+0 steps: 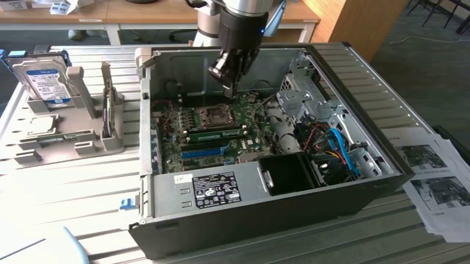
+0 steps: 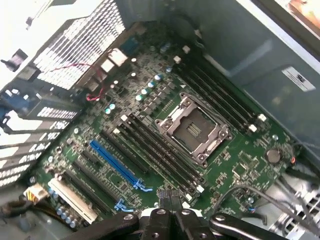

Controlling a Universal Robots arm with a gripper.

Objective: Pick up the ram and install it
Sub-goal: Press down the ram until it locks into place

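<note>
The ram (image 1: 217, 132), a long narrow green stick, lies in a memory slot on the motherboard (image 1: 242, 146), just beside the CPU socket (image 1: 218, 114) inside the open computer case (image 1: 353, 181). My gripper (image 1: 229, 91) hangs above the far part of the board, past the socket and apart from the ram. In the wrist view the gripper (image 2: 170, 198) is shut with its two fingertips pressed together and nothing between them. It hovers over the end of the row of dark memory slots (image 2: 150, 150) next to the socket (image 2: 194, 129).
A bright blue slot strip (image 1: 202, 152) runs near the ram. A silver hard drive (image 1: 43, 81) stands in a grey holder (image 1: 74, 143) at the exterior view's left. The power supply (image 1: 213, 187), black fan shroud (image 1: 294, 171), drive cage (image 1: 305, 93) and cables (image 1: 334, 146) crowd the case. Papers (image 1: 437, 181) lie at the right.
</note>
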